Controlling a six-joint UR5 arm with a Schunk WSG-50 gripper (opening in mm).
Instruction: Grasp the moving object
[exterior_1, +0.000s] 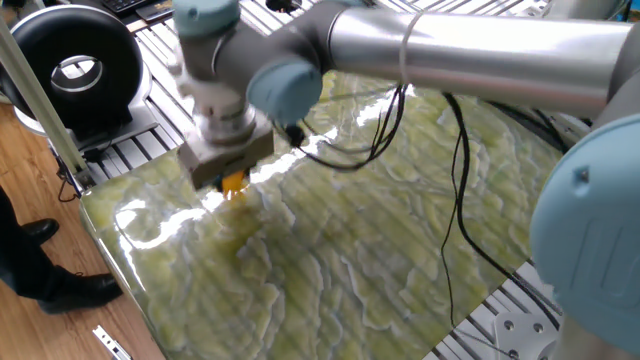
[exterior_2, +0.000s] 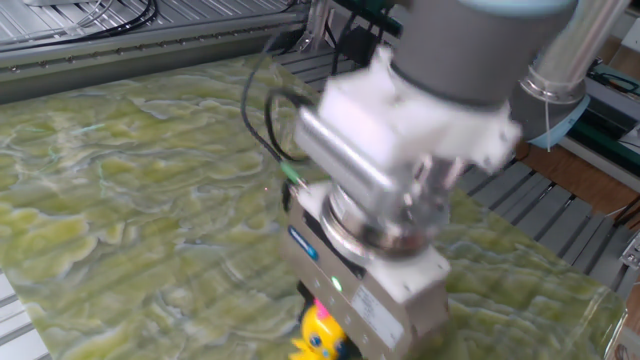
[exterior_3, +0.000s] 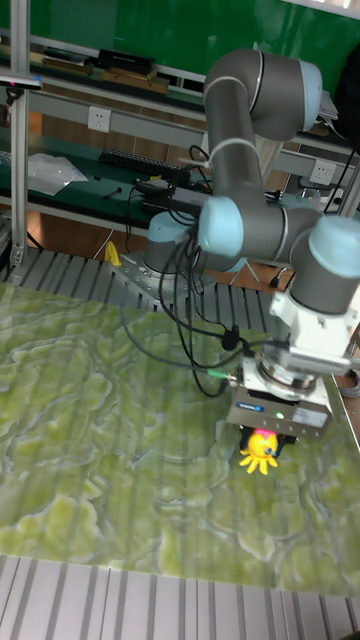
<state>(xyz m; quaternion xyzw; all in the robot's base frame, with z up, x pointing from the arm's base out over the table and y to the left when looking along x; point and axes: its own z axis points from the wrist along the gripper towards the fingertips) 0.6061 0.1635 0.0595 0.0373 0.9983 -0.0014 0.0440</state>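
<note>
Yellow toy figure (exterior_3: 260, 452) w/ pink tuft is seen just under the hand (exterior_3: 268, 436), legs splayed below the hand's body; in tall fixed view it appears clear of the worktop (exterior_3: 90, 440), though contact w/ surface can't be confirmed. In one fixed view only a yellow bit of the toy (exterior_1: 233, 184) is visible beneath the hand (exterior_1: 229, 176), near the worktop's (exterior_1: 360, 260) left corner. In the other fixed view the toy (exterior_2: 318, 338) is cut by the bottom edge, right under the hand (exterior_2: 335, 325). Fingers are pinched on the toy. Arm and hand are motion-blurred in both side views. Black cables (exterior_1: 455, 170) are draped from the wrist over the green marbled surface. A black round device (exterior_1: 70, 70) is seen off the worktop at far left, on an aluminium frame.
</note>
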